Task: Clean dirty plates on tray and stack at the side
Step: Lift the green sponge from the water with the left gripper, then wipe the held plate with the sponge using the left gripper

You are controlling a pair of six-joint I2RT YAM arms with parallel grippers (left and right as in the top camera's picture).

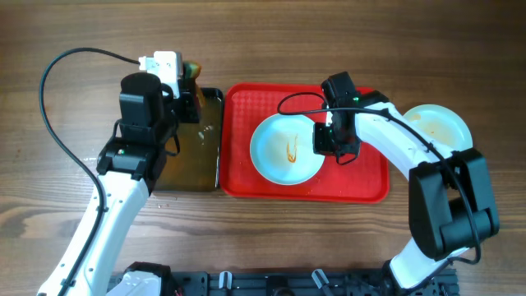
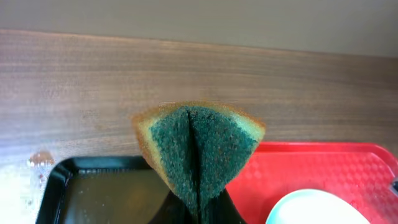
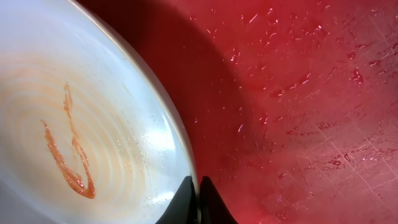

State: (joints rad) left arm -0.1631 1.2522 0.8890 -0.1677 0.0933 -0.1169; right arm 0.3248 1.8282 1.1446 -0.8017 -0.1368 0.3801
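A pale plate (image 1: 283, 150) with an orange-brown sauce squiggle sits tilted on the red tray (image 1: 362, 185). My right gripper (image 1: 327, 141) is shut on its right rim; the right wrist view shows the jaws (image 3: 197, 200) pinching the plate's rim (image 3: 93, 124) above the wet tray floor (image 3: 298, 106). A second plate (image 1: 436, 127) with brown smears lies on the table to the tray's right. My left gripper (image 1: 187, 90) is shut on a folded green sponge (image 2: 199, 146) with a yellow back, held above the black tray (image 2: 99, 193). A third plate is not in view.
The black tray (image 1: 193, 160) holds brownish water and sits against the red tray's left edge. Wooden table (image 1: 49, 181) surrounds both trays. The red tray's corner (image 2: 329, 171) and the plate's edge (image 2: 317, 208) show in the left wrist view.
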